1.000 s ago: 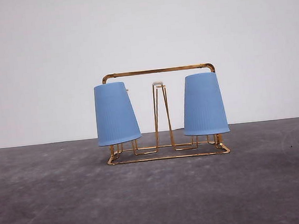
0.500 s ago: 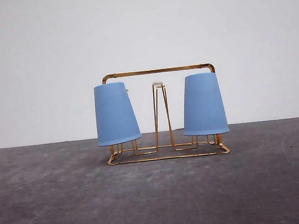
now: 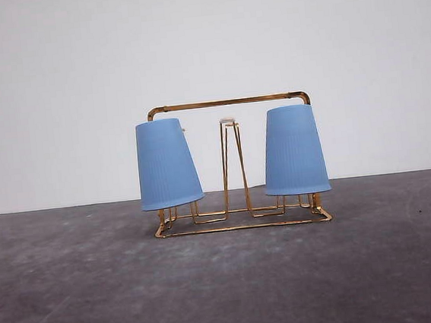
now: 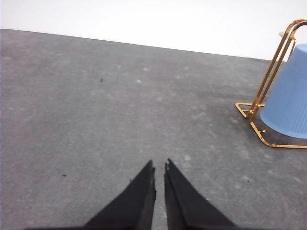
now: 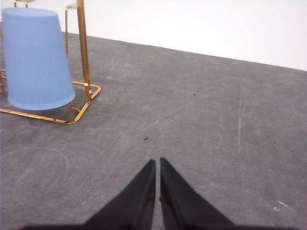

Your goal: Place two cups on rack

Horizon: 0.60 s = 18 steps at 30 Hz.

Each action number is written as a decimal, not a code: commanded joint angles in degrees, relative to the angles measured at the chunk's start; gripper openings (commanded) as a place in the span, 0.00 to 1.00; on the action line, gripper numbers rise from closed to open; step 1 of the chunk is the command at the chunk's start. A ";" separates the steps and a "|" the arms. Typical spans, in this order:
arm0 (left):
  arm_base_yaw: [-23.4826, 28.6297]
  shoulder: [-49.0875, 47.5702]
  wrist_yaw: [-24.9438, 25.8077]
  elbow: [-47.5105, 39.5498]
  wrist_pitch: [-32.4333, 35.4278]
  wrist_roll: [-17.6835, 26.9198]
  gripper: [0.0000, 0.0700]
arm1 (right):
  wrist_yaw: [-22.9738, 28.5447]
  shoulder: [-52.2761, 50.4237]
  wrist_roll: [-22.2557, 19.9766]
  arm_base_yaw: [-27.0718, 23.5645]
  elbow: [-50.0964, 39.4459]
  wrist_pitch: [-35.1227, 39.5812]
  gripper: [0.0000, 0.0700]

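The gold wire rack [image 3: 227, 101] stands mid-table in the front view. Two light blue cups hang upside down on its prongs: the left cup [image 3: 166, 165] tilts slightly, the right cup [image 3: 294, 151] sits straight. A bare white-tipped prong [image 3: 228, 121] rises between them. My left gripper [image 4: 159, 166] is shut with nothing in it, over bare table well clear of the rack [image 4: 268, 86] and the left cup [image 4: 290, 98]. My right gripper [image 5: 158, 161] is shut and empty too, apart from the rack [image 5: 81, 50] and the right cup [image 5: 36, 57].
The grey table [image 3: 227, 282] runs from the front edge to a plain white wall [image 3: 204, 40] behind the rack. Small dark specks [image 5: 145, 138] dot the surface.
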 commanded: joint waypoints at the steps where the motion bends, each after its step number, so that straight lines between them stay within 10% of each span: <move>1: 0.07 -0.11 0.05 -0.85 -0.40 0.00 0.02 | 0.00 -0.04 0.76 0.00 -0.15 0.75 0.02; 18: 0.07 -0.11 0.05 -0.85 -0.42 0.00 0.02 | 0.00 -0.04 0.76 0.00 -0.15 0.75 0.02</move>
